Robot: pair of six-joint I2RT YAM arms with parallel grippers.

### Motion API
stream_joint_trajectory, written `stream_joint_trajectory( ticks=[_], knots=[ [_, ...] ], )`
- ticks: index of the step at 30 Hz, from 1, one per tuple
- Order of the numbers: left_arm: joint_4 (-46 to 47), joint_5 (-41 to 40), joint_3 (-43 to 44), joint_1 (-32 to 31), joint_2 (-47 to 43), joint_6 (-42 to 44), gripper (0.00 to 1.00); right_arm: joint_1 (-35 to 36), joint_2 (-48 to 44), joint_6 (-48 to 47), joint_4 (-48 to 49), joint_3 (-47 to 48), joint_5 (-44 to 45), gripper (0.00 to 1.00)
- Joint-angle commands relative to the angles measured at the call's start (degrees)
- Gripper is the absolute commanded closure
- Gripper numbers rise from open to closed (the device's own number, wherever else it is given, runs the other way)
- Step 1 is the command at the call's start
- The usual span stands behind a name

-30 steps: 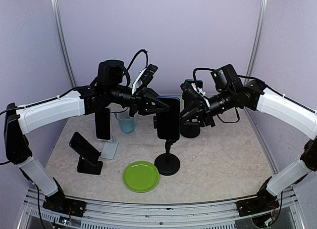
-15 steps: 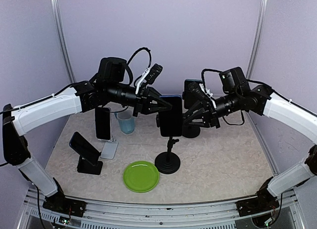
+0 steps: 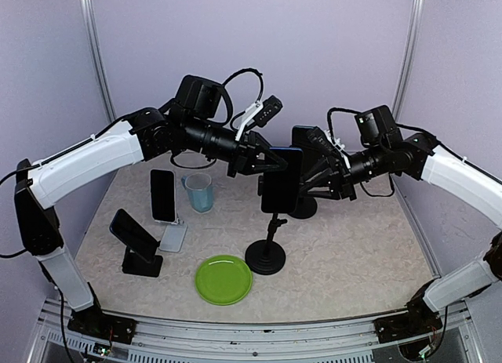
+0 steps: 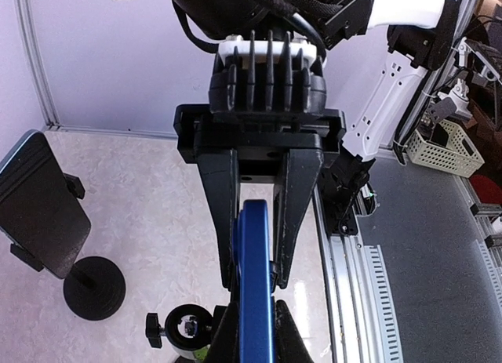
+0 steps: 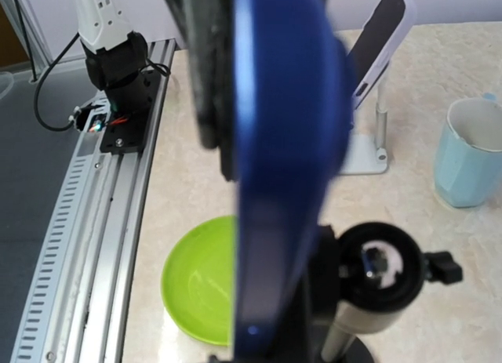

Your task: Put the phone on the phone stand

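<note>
Top external shows phone [image 3: 281, 183] upright, long axis vertical.

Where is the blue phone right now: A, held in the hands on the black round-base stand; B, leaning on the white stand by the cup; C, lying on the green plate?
A: the blue phone is gripped between the left hand and the right hand, already in the black stand's holder.
</note>
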Motion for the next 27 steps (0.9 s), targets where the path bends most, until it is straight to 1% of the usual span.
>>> stream_joint_trajectory(
  ticks=[1,3,5,12,14,19,20,21,24,25,27],
  knots=[
    [-16.0,-11.7,3.2,2.2,4.3,1.0,1.00,0.8,-2.5,0.5,-2.9,-0.4,-4.2,1.00],
    [-19.2,-11.3,4.7,2.0,4.4,1.1,1.00,0.9,-2.2,1.1,-2.3,-0.5,-4.1,1.00],
    [-20.3,-10.6,4.7,1.9,3.6,0.9,1.00,1.0,-1.9,1.5,-1.9,-0.8,-4.6,1.00],
    [-16.5,-9.2,2.1,1.6,1.8,0.1,1.00,1.3,-0.6,2.9,-0.4,0.0,-4.6,1.00],
    [-16.4,-9.1,1.9,1.3,1.8,0.2,1.00,1.3,-0.7,3.1,-0.4,0.2,-3.9,0.91],
    [-16.4,-9.5,1.8,0.4,1.1,-0.5,1.00,1.3,-1.8,3.0,-0.4,-0.1,-2.5,0.82],
    [-16.4,-9.4,1.9,0.3,0.8,-0.6,1.00,1.3,-2.0,2.9,-0.4,-0.1,-2.3,0.79],
    [-16.3,-9.4,1.9,0.1,0.5,-0.8,1.00,1.2,-2.1,2.8,-0.4,-0.1,-2.2,0.72],
    [-15.7,-8.8,1.9,0.1,-0.3,-0.9,1.00,1.2,-3.0,2.2,-0.4,-0.3,-2.0,0.42],
    [-15.4,-8.3,1.8,0.1,-0.6,-0.8,1.00,1.2,-3.3,2.1,-0.4,-0.2,-1.4,0.35],
    [-14.8,-8.1,1.5,0.1,-1.1,-0.9,1.00,1.1,-3.9,1.3,-0.9,0.0,0.3,0.24]
  ],
)
